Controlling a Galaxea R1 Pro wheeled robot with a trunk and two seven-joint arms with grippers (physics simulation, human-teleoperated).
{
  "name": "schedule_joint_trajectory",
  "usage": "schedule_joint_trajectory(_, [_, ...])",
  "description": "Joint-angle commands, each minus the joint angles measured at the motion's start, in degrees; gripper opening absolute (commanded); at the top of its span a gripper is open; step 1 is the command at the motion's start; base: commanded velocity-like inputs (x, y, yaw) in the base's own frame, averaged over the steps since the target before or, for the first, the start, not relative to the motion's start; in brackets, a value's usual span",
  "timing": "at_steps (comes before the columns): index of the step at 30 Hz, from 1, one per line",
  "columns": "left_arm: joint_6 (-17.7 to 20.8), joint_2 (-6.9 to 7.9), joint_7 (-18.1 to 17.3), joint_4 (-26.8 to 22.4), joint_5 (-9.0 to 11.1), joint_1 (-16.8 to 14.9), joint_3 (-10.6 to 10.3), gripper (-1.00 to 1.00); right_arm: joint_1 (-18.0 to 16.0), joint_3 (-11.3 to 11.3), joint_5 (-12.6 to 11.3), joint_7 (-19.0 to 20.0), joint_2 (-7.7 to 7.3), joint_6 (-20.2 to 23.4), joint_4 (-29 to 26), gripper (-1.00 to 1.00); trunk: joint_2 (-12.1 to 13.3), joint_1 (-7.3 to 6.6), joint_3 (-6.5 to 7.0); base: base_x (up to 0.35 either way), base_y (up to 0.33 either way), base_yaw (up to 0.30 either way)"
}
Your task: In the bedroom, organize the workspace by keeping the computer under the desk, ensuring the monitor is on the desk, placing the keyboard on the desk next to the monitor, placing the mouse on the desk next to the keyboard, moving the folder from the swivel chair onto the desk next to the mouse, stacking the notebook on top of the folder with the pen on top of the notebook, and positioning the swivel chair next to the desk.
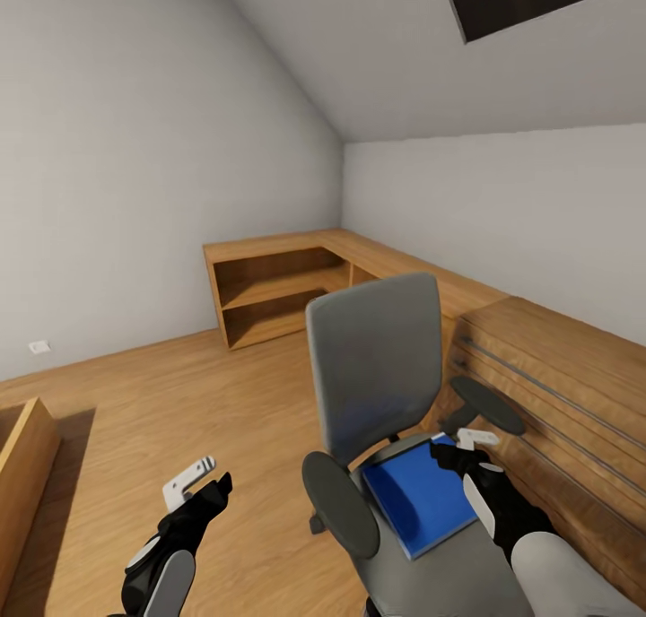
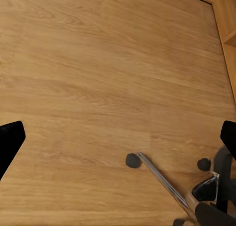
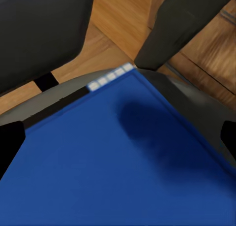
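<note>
The blue folder [image 1: 422,496] lay on the swivel chair [image 1: 381,393] seat, the right gripper [image 1: 467,451] over its far right corner. The left gripper [image 1: 199,484] hung over bare floor [image 1: 179,402]; wooden shelving [image 1: 278,285] stood far behind.

Bright blue folder [image 1: 420,502] on grey swivel chair [image 1: 377,375]; light wood floor [image 1: 179,402].

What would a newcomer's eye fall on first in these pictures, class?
Most striking is the large flat bright blue folder lying on the seat of the grey padded swivel chair in the foreground. The right claw hovers just over the folder's far corner, open. Behind the chair, light wooden low shelving runs along the pale walls.
</note>
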Motion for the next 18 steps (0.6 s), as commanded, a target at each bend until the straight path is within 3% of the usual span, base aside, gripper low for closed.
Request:
schedule_joint_trajectory(1, [0.2, -0.02, 0.4, -0.1, 0.4, 0.0, 0.0, 1.0, 0.0, 0.0, -0.6, 0.0, -0.14, -0.2, -0.1, 1.0, -0.4, 0.22, -0.24, 0.0, 0.0, 0.0])
schedule_joint_trajectory(11, [0.2, 0.0, 0.4, 0.0, 0.4, 0.0, 0.0, 1.0, 0.0, -0.1, -0.6, 0.2, -0.44, -0.2, -0.2, 1.0, -4.5, 2.42, -2.04, 0.0, 0.0, 0.0])
schedule_joint_trajectory(18, [0.2, 0.0, 0.4, 0.0, 0.4, 0.0, 0.0, 1.0, 0.0, -0.4, -0.6, 0.2, -1.77, 1.1, -2.0, 1.0, -4.5, 2.42, -2.04, 0.0, 0.0, 0.0])
